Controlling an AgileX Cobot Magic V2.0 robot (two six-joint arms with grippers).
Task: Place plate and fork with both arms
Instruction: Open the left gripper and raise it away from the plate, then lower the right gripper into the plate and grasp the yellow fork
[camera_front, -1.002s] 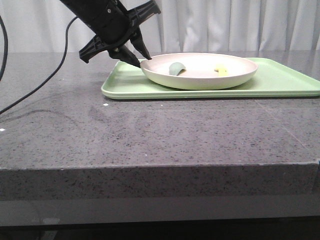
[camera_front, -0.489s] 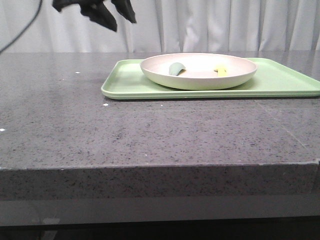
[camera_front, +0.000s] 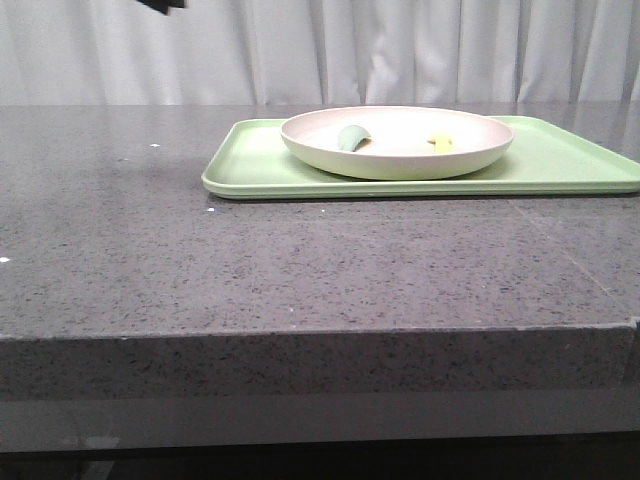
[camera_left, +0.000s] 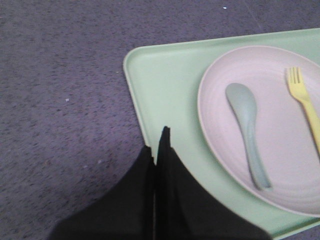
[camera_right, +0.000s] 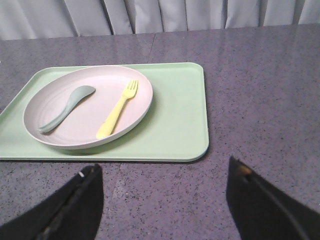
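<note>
The cream-white plate (camera_front: 398, 140) sits on the light-green tray (camera_front: 560, 160). On the plate lie the pale yellow fork (camera_front: 441, 141) and a green-blue spoon (camera_front: 352, 137). In the left wrist view the plate (camera_left: 280, 150), fork (camera_left: 306, 107) and spoon (camera_left: 246, 130) show below my left gripper (camera_left: 159, 142), which is shut and empty, high above the tray's corner. In the right wrist view the plate (camera_right: 90, 125) and fork (camera_right: 118, 110) lie beyond my right gripper (camera_right: 165, 172), which is open and empty over the table.
The tray (camera_right: 175, 120) rests on a dark grey speckled table (camera_front: 300, 270). White curtains (camera_front: 400, 50) hang behind. Only a dark scrap of the left arm (camera_front: 165, 4) shows at the top edge of the front view.
My left gripper has let go of the plate's rim, risen and pulled away to the left, almost out of the front view. The plate, fork and spoon have not moved.
</note>
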